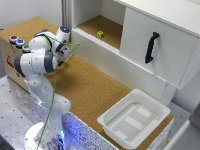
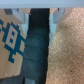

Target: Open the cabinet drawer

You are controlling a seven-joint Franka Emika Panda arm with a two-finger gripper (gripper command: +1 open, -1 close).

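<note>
Since the fingertips (image 1: 64,54) are visible in the wrist view, I can tell that they are spread wide. They hover near the drawer's (image 1: 117,59) end at the exterior view's left, under the cabinet (image 1: 150,25); approaching closed, they could slip off its narrow lip.

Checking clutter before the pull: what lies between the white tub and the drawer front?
In the exterior view, only bare cork surface separates the white tub from the drawer; nothing else sits there.

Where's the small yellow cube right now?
In the exterior view, the small yellow cube sits on the cork floor of the large white cabinet's open compartment, on the exterior view's left of the black-handled white door.
</note>
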